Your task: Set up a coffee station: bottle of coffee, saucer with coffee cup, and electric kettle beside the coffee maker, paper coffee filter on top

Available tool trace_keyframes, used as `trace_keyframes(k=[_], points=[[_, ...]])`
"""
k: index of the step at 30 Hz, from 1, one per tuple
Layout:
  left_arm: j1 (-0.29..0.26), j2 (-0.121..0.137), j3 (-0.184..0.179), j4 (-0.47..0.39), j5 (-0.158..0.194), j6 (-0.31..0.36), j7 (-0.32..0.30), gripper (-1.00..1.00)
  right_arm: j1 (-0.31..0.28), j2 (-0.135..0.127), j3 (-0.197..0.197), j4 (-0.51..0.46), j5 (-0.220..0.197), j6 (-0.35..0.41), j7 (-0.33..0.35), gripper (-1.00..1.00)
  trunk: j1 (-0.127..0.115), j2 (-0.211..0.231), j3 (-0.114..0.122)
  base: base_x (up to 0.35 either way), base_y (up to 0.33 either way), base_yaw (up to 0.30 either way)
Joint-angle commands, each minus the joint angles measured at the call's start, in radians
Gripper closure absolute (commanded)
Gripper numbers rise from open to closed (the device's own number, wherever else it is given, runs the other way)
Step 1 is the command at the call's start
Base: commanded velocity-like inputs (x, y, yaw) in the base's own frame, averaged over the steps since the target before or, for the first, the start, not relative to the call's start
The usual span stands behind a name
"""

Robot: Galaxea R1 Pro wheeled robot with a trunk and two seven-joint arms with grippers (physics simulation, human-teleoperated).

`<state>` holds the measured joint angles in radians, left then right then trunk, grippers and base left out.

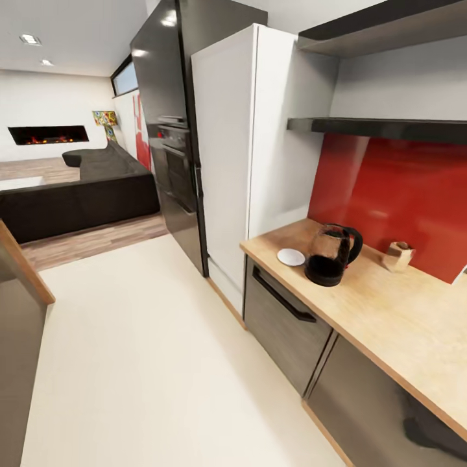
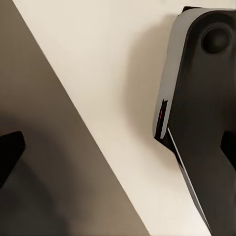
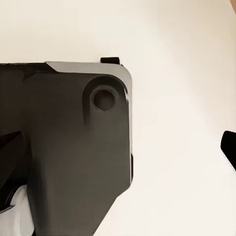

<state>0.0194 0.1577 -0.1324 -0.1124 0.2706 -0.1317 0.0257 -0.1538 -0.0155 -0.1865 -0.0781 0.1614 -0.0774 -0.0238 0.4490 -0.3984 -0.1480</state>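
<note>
1. An electric kettle (image 1: 332, 254) is standing on the wooden surface (image 1: 389, 318), a white saucer (image 1: 291, 257) just beside it.
2. A tan cup (image 1: 397, 255) is sitting nearby.
3. Both grippers' fingertips are showing well apart over the pale floor (image 1: 162, 363).

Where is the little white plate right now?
In the head view, the saucer lies flat on the wooden countertop, near its end by the tall white cabinet. The black electric kettle stands just beside it, on the side away from the cabinet.
</note>
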Motion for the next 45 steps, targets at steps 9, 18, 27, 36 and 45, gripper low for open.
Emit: trace_keyframes(k=[9,18,27,36,45], points=[[0.001,0.001,-0.008,-0.002,0.009,-0.002,0.003,-1.0,-0.001,0.0,-0.007,0.003,0.01,-0.003,-0.002,-1.0,0.001,-0.002,0.0,0.301,0.182,0.274],[0.001,0.0,-0.009,-0.001,0.009,-0.002,0.003,-1.0,-0.001,0.0,-0.008,0.003,0.01,-0.003,-0.002,-1.0,0.001,-0.002,0.009,0.305,0.168,0.223],[0.001,0.0,-0.008,-0.001,0.009,-0.002,0.002,-1.0,-0.001,0.0,-0.008,0.003,0.01,-0.004,-0.002,-1.0,0.001,-0.002,0.015,0.32,0.115,0.109],[0.001,0.0,-0.007,-0.001,0.008,-0.003,0.002,-1.0,-0.001,-0.001,-0.008,0.003,0.01,-0.004,-0.002,-1.0,0.001,-0.002,0.017,0.327,0.078,-0.047],[0.001,0.0,-0.007,-0.001,0.008,-0.004,0.003,-1.0,-0.001,-0.001,-0.011,0.003,0.01,-0.004,-0.002,-1.0,0.001,-0.002,0.025,0.312,0.057,-0.206]])
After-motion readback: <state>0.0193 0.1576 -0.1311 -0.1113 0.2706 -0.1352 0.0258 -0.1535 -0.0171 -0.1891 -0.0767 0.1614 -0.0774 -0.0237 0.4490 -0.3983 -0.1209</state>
